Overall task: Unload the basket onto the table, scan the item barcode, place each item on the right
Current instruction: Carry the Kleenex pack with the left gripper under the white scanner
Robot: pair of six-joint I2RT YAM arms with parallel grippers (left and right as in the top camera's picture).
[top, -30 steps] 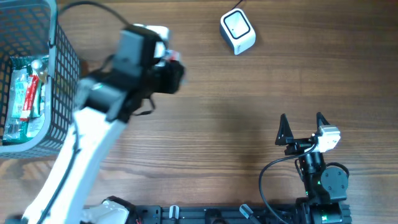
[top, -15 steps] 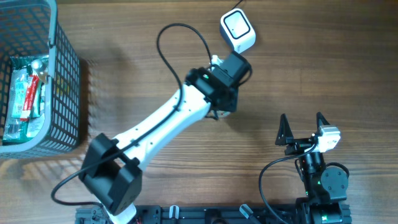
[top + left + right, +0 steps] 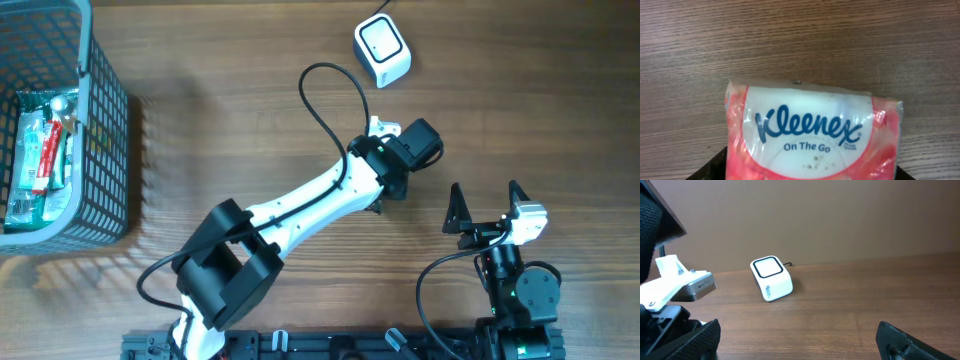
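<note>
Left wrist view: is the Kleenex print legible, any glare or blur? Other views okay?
Left wrist: Kleenex pack logo is legible, slightly soft, with mild sheen on the wrap and the bottom edge cropped. Overhead: evenly lit and sharp, with a soft shadow right of the basket. Right wrist: scanner in focus; its own jaws are dark blurs in the bottom corners.

Tissue pack [image 3: 812, 132] — glossy crinkled plastic film, table [image 3: 250, 120] matt grained wood, scanner [image 3: 382, 50] smooth white plastic

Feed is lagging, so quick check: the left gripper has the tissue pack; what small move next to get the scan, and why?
Probably lower the Kleenex pack to the table and let go, to turn another face to the scanner. The left gripper holds it apart from the scanner, and the wrist view shows only its logo face.
</note>
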